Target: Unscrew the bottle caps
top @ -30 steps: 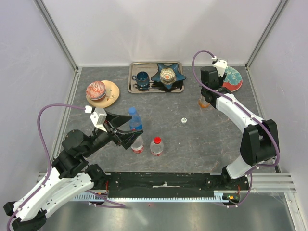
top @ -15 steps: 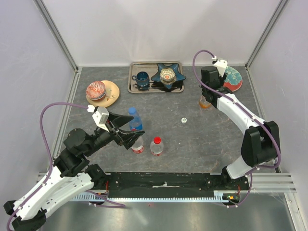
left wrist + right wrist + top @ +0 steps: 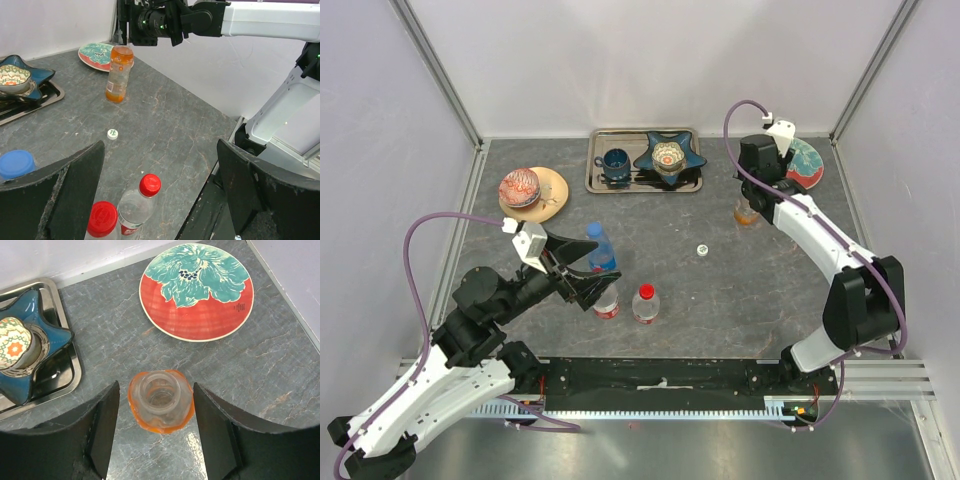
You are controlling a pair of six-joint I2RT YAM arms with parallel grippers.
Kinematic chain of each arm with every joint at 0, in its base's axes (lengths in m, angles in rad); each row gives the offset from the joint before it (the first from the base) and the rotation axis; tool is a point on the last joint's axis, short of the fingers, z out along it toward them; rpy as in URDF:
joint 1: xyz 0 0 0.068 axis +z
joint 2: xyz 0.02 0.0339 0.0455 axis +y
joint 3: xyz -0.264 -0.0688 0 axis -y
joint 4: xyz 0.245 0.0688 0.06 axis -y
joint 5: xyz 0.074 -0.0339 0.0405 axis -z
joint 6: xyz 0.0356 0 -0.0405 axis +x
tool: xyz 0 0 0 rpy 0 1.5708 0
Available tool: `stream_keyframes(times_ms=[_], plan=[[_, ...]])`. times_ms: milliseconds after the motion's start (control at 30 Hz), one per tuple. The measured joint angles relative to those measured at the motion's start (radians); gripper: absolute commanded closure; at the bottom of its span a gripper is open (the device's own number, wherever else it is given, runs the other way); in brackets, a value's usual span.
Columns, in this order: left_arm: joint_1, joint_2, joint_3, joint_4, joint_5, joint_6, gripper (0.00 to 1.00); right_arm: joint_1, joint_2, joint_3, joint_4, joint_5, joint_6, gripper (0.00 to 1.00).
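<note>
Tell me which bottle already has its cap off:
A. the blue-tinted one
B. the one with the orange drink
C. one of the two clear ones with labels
B: seen from above by the right wrist camera, the orange bottle has an open, bare mouth. The blue-tinted bottle and the clear bottles are capped, and a white cap lies loose, apart from them.
</note>
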Motion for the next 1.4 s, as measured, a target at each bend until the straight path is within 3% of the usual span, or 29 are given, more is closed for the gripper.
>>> stream_keyframes(times_ms=[233,400,600,900,1100,1400], plan=[[0.000,0.002,0.008,-0.016,-0.005,0.002,0.00,0.010,-0.092,0.002,-0.063,-0.058,0.043,0.32],[0.000,-0.015,0.027,-0.034,-0.059,0.013,0.00,0.051,-0.271,0.002,-0.111,-0.155,0.110,0.31],[0.000,-0.037,0.060,-0.092,-0.195,0.052,0.00,0.277,-0.449,-0.020,-0.099,-0.208,0.114,0.31],[0.000,-0.014,0.203,-0.144,-0.402,0.101,0.00,0.587,-0.441,-0.011,-0.132,-0.370,0.018,0.28],[0.000,0.008,0.227,-0.155,-0.441,0.118,0.00,0.802,-0.424,-0.092,-0.141,-0.344,-0.009,0.21],[0.000,0.039,0.205,-0.185,-0.441,0.117,0.00,0.896,-0.381,-0.282,-0.111,-0.281,0.007,0.18]])
